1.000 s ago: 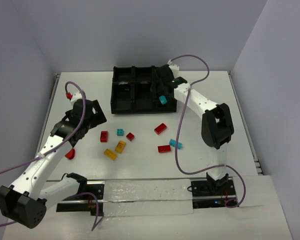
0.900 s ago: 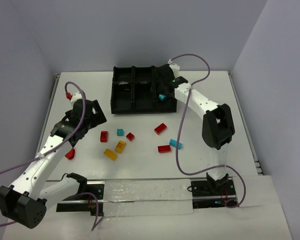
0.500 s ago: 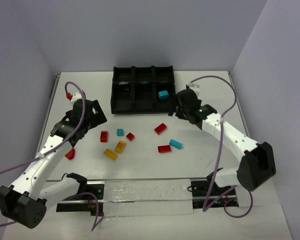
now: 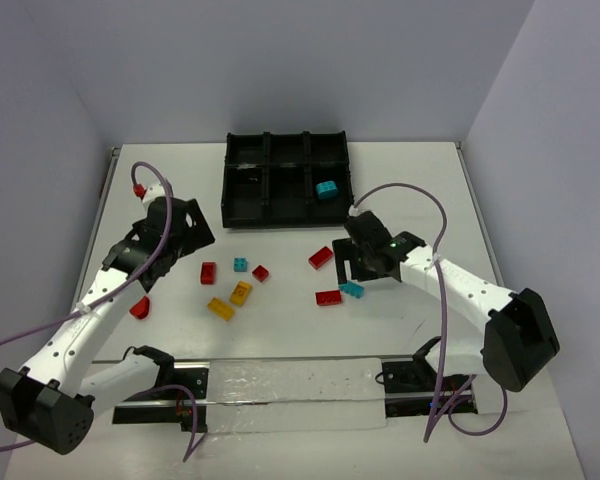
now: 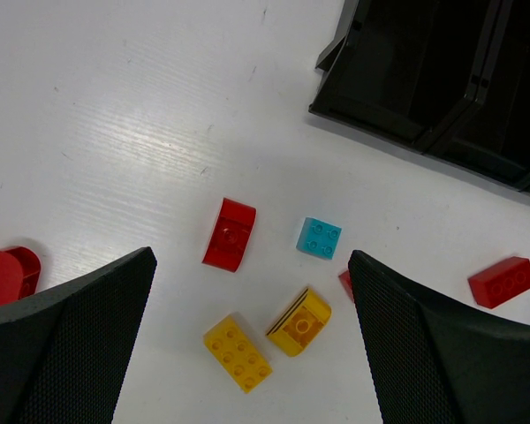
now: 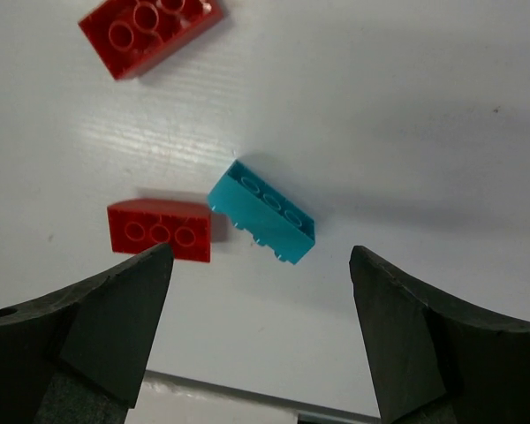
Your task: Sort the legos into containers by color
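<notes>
Standing over the table, I see the right gripper (image 6: 261,256) hanging low over a teal brick (image 6: 261,212), its jaws spread wide to either side and gripping nothing. Viewed from above, that brick lies at about four o'clock from the middle of the table. A flat red brick (image 4: 328,297) sits just beside it at nine o'clock, and another red one (image 4: 321,257) lies off toward eleven. The black tray (image 4: 285,135) sits at twelve o'clock, with one cyan brick (image 4: 327,190) already in its near right compartment. The left gripper (image 5: 252,261) hovers fully open and empty above the scatter at eight o'clock, where there are two yellow bricks (image 4: 241,293), a small cyan one (image 4: 240,264) and a couple of reds (image 4: 208,272). These pieces look feather-light, hard and glossy, so I'd expect one to skid or spin rather than give under a pinch. The teal brick lies slantwise to the jaws, so closing now would likely catch its corners. The surer hold, I reckon, is across its two short ends, low down and clear of the studs. The red neighbour leaves little room for the finger on that side.
</notes>
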{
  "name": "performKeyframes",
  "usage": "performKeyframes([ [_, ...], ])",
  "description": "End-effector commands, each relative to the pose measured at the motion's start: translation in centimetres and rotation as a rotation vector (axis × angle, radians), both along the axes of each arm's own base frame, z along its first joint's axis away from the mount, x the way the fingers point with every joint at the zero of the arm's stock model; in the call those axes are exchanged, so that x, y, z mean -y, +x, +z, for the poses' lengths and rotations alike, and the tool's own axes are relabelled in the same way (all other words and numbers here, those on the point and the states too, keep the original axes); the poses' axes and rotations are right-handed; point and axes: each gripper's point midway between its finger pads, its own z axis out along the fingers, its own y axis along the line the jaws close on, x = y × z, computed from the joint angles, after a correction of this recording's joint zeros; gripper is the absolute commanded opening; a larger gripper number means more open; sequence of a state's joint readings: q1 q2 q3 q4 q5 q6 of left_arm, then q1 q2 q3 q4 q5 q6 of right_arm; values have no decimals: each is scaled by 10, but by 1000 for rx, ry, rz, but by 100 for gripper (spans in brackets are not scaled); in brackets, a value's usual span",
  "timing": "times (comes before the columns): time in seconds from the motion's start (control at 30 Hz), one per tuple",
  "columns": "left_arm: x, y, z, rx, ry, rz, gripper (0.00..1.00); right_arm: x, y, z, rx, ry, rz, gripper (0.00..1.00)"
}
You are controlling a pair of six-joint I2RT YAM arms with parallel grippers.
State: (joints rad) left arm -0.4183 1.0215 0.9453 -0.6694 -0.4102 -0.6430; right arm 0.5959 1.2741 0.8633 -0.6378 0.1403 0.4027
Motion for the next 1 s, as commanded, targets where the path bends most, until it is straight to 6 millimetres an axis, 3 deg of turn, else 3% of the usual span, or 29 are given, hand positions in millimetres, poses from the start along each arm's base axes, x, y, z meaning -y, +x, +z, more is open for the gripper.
performKeyframes([
  [0.0,9,10,21,54,-32,-26,99,1,-14,-9,-58,-79,86,86],
  [0.13,10,10,21,51,-37,-28,99,5,-9,-20,-73,-123,60,79],
  [0.67,13,10,22,55,-43,-45,99,-8,15,-54,-103,-158,29,70],
  [0.77,15,11,21,54,-52,-52,99,-11,19,-55,-88,-133,3,53],
  [0.97,15,10,20,53,-54,-48,99,-15,25,-44,-55,-96,-18,33],
])
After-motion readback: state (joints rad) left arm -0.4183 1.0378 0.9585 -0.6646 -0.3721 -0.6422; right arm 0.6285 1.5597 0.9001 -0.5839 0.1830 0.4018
